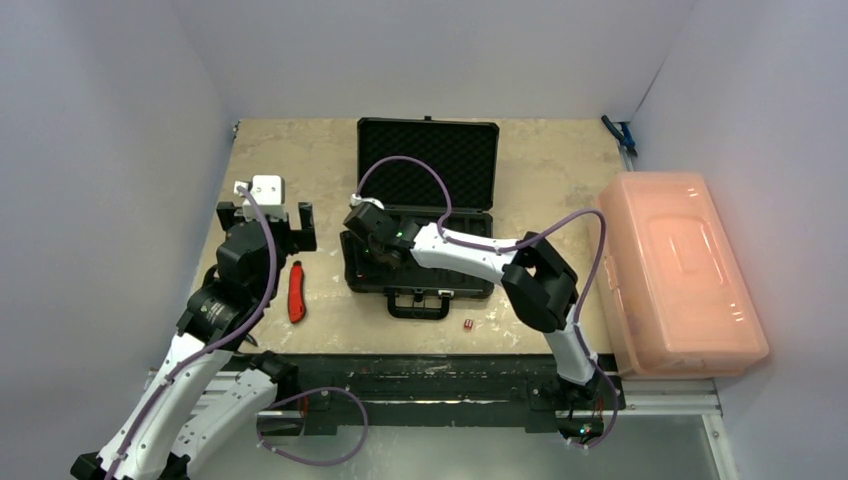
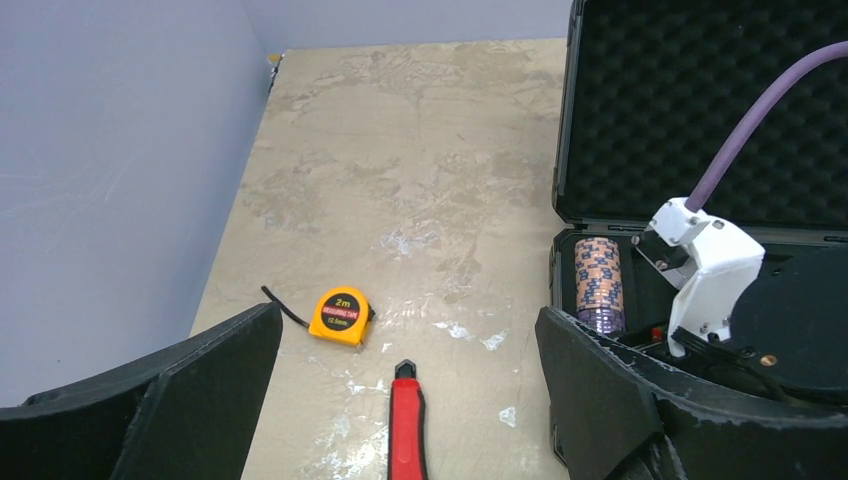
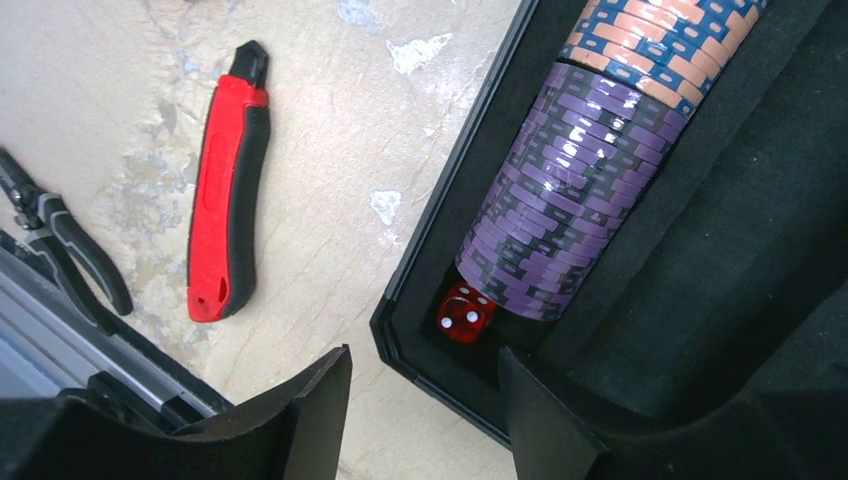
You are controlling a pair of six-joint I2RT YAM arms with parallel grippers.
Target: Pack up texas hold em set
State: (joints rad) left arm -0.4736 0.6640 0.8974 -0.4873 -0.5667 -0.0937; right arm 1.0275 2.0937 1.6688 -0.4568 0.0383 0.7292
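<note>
Briefcase (image 1: 428, 160) lies open mid-table; right gripper (image 3: 420, 420) hangs over its 7 o'clock corner, jaws apart and empty, with one red die (image 3: 463, 312) in the tray just beyond them, at the end of the chip row (image 3: 580, 170). Left gripper (image 2: 405, 340) is spread wide and empty, off at 9 o'clock. Judged part-packed: second die (image 1: 468, 323) sits on the table at 5 o'clock, lid not yet shut.
</note>
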